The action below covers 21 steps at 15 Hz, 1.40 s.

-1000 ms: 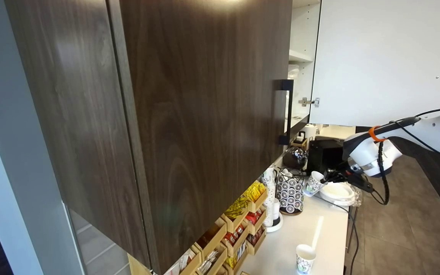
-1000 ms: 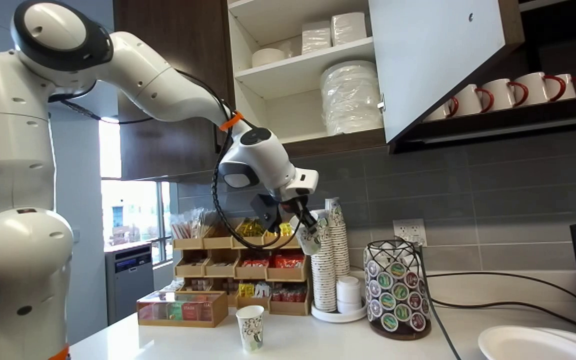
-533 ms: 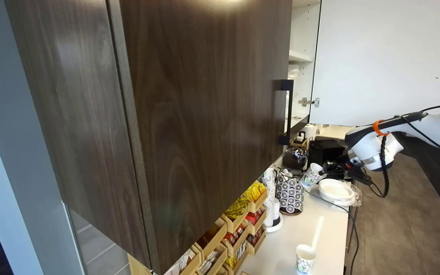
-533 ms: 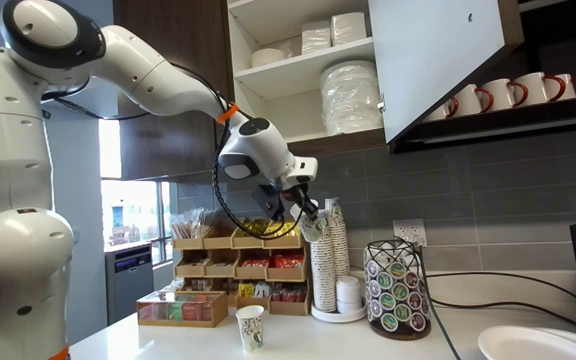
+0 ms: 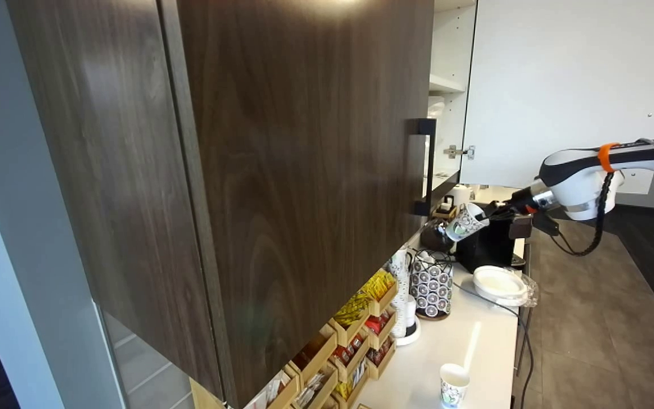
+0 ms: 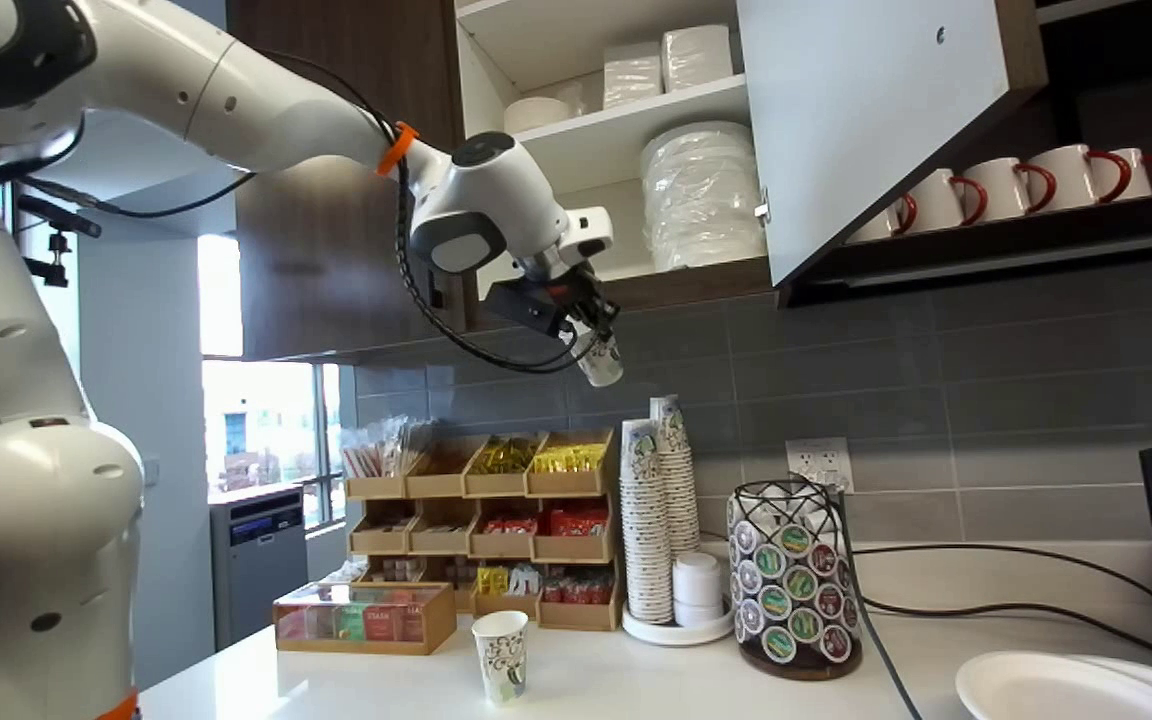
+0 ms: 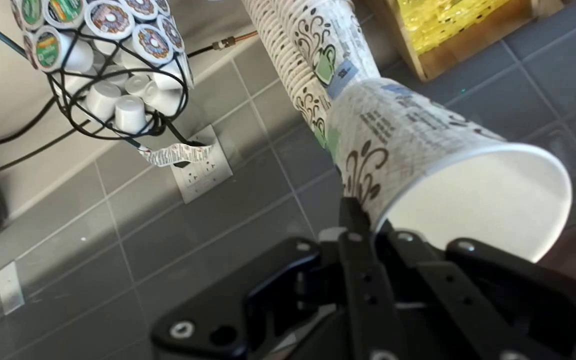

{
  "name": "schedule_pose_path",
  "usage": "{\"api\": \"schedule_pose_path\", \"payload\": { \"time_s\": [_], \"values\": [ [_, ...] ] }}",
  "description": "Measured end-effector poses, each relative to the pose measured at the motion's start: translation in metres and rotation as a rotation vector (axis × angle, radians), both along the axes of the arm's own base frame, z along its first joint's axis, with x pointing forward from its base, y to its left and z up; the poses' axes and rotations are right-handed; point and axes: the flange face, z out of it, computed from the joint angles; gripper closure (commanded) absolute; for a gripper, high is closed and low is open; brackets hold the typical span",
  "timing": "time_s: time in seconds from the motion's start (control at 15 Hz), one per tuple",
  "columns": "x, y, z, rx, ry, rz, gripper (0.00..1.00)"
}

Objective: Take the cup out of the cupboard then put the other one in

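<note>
My gripper (image 7: 373, 225) is shut on the rim of a patterned paper cup (image 7: 393, 145), one finger inside and one outside. The held cup is tilted, mouth toward the wrist, in the air in front of the tiled wall; it shows in both exterior views (image 5: 464, 224) (image 6: 600, 364), with the gripper (image 5: 487, 216) (image 6: 594, 325) at its rim. The other paper cup (image 6: 503, 657) stands upright on the counter, also seen in an exterior view (image 5: 453, 387). The cupboard (image 6: 576, 150) is open above and behind the gripper; the dark door (image 5: 310, 159) of a closed cupboard beside it fills much of an exterior view.
Stacked paper cups (image 6: 646, 530) stand below the held cup, beside a wooden snack rack (image 6: 506, 490) and a wire pod holder (image 6: 796, 590). Wrapped plates (image 6: 701, 200) sit inside the cupboard. An open door (image 6: 866, 130) sticks out beside it. White plates (image 6: 1066, 685) lie on the counter.
The arm has risen with the held cup, from in front of the cup stacks to above them, just below the cupboard's bottom edge. The cup on the counter has not moved.
</note>
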Motion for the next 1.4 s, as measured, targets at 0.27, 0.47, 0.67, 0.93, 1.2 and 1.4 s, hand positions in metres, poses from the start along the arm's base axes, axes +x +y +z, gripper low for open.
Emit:
{"api": "schedule_pose_path", "payload": {
  "time_s": [0.27,0.47,0.67,0.93,1.2,1.4],
  "values": [
    [-0.013,0.010,0.052,-0.030,-0.032,0.094,0.99],
    [-0.023,0.020,0.093,-0.048,-0.061,0.164,0.99],
    [-0.033,0.031,0.129,-0.065,-0.092,0.214,0.96],
    [-0.029,0.029,0.124,-0.063,-0.083,0.211,0.99],
    [-0.029,0.033,0.130,-0.063,-0.095,0.220,0.99],
    [-0.030,0.053,0.168,-0.067,-0.168,0.260,0.99]
  ]
}}
